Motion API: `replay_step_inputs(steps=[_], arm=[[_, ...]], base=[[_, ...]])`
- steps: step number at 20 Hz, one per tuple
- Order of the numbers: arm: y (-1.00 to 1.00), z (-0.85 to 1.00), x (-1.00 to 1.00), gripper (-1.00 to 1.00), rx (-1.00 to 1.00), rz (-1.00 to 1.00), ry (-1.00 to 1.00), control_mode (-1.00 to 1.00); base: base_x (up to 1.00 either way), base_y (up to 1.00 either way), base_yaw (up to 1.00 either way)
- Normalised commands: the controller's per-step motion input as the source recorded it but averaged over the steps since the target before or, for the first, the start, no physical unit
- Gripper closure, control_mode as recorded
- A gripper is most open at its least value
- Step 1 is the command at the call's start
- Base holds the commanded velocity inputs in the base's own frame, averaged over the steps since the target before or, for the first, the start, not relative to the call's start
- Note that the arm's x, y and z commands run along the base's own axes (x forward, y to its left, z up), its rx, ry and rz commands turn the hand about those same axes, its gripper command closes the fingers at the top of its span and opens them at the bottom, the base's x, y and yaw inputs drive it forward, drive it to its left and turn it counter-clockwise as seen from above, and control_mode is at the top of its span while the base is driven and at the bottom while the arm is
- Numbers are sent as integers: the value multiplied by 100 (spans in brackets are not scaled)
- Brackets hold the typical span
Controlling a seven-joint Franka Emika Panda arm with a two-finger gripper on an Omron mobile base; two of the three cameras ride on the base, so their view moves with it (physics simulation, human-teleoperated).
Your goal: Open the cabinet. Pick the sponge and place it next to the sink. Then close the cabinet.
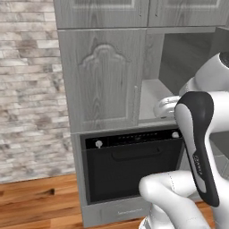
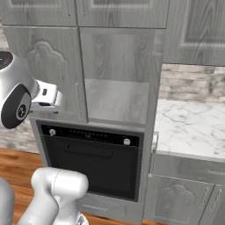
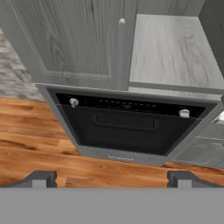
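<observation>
The cabinet [image 2: 83,74] has its right door swung away so the bare shelf [image 3: 175,52] shows, no sponge that I can spot, and the pincer [image 3: 111,178] hangs back with jaws wide apart, probably lining up a reach inside.

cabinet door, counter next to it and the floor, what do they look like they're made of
Cabinet door: looks like grey-stained wood, matte, with visible grain and a carved arched panel. Counter: seems marble or a marble-look slab, white with grey veins, fairly smooth. Floor: appears to be warm orange-brown wood planks with seams and a slight sheen. All rendered, so laminate is possible.
</observation>
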Motion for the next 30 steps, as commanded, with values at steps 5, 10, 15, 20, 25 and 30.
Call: replay_step_inputs(steps=[5,10,15,20,25,30], arm=[[0,0,0,-100,0,0,0,100],[0,0,0,-100,0,0,0,100],[0,0,0,-100,0,0,0,100],[0,0,0,-100,0,0,0,100],[0,0,0,-100,0,0,0,-100],[0,0,0,-100,0,0,0,-100]], base=[[0,3,0],[0,0,0],[0,0,0],[0,0,0],[0,0,0],[0,0,0]])
